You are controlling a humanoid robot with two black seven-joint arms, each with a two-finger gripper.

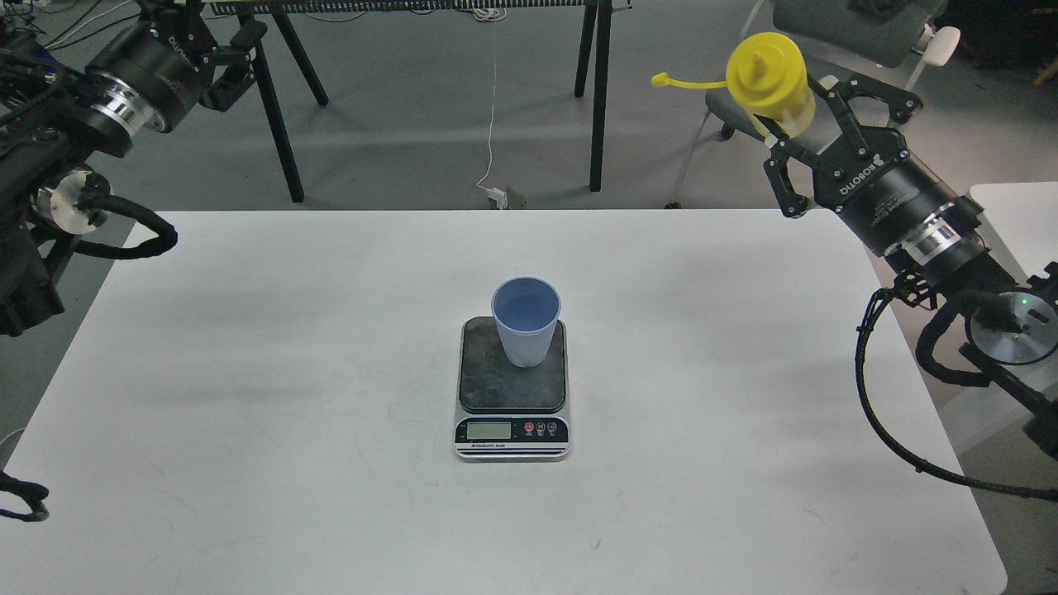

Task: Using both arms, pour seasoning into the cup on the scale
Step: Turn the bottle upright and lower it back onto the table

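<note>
Yellow plastic: squeeze bottle [773, 83] held aloft at upper right, beyond the far right corner of the counter [248, 372], body clamped between the fingers of the right tool [814, 120]. Pointed nozzle aimed roughly toward the camera and upward; small tethered cap [660, 79] sticking out to the left on its strap. Bottle well apart from the cup, above floor rather than above the white top.

Light-blue ribbed cup [526, 321] upright on the far part of the dark mottled weighing plate of the kitchen scale [512, 388], mouth open, interior showing nothing but blue. Scale near the middle of the counter, silver front strip facing the camera, with LCD display [488, 430] at left and red and dark buttons [540, 428] to its right. Reading on the display too small to tell.

Left tool [227, 62] raised at upper left, off the counter's far left corner, gripping nothing; fingers dark and partly cut by the frame edge, but open. Black cable loop [140, 235] hanging from the left arm over the counter's left edge.

Beyond the counter: grey floor, black table legs [597, 91], a white cord [493, 107] running down to a plug on the floor, and a grey chair [860, 33] behind the bottle.
</note>
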